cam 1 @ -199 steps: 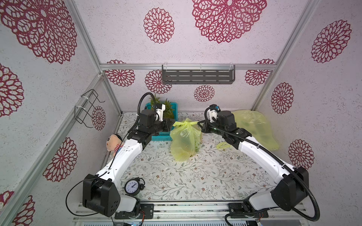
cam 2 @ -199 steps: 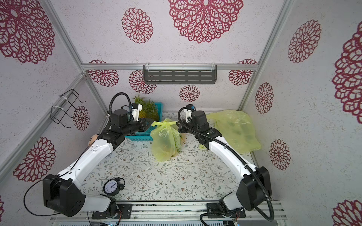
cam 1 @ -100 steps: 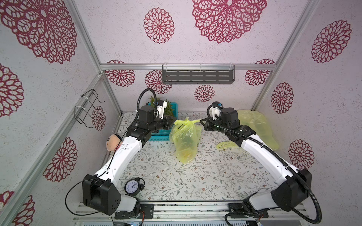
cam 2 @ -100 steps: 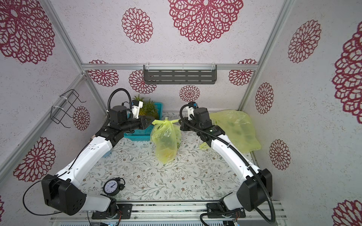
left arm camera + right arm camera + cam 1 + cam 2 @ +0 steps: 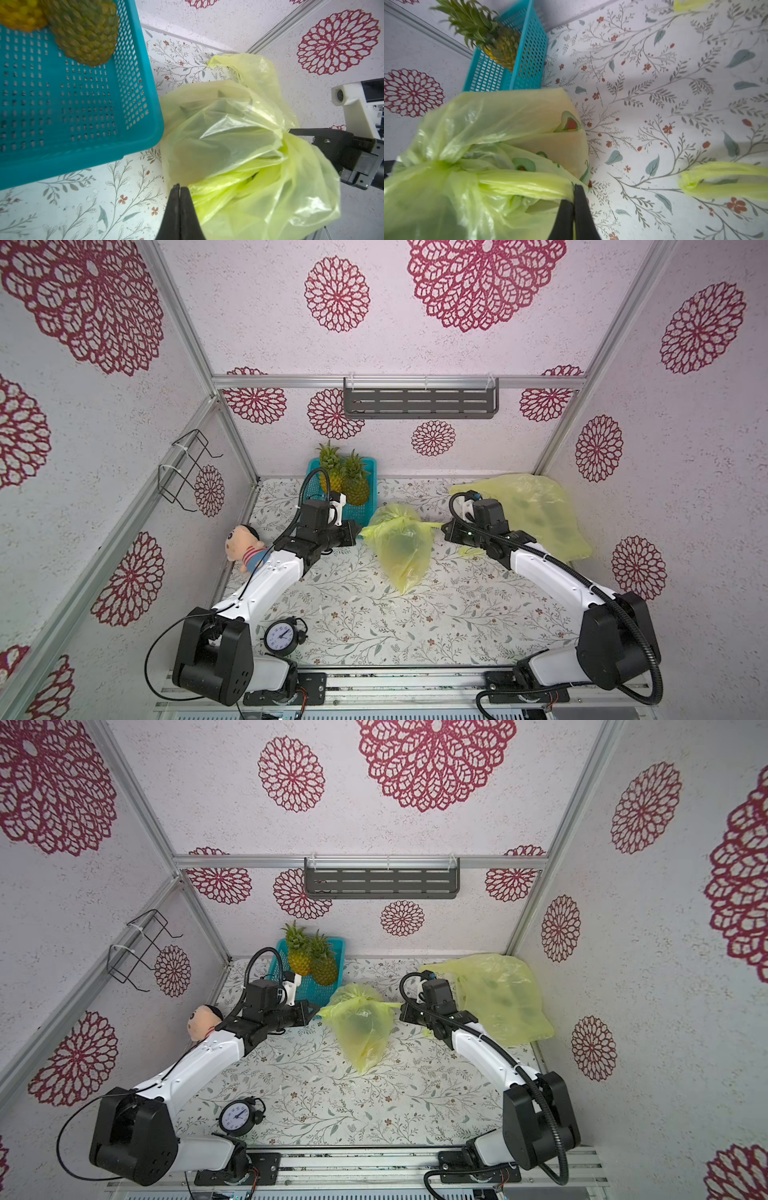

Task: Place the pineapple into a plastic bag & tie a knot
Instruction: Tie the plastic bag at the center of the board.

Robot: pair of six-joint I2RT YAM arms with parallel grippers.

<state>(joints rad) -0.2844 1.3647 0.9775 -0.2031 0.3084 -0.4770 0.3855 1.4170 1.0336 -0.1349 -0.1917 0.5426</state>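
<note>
Through the yellow bag [image 5: 401, 549] I get only a dark green smear, and I can't make out its outline in either top view. I can see the spots where the left gripper [image 5: 179, 188] and right gripper [image 5: 574, 187] pinch it. Both wrist views crop the fingers at the frame edge. The basket [image 5: 72, 104] runs off-frame. Its pineapples [image 5: 85, 31] are cropped, one blurred. The doll [image 5: 243, 549] is half behind the left arm [image 5: 270, 585]. I can't tell whether the gathered neck is knotted.

bag [image 5: 405, 576], seemingly with a pineapple [image 5: 400, 545] in it, is centre; basket [image 5: 365, 510] behind-left, bag pile [image 5: 536, 510] right.
</note>
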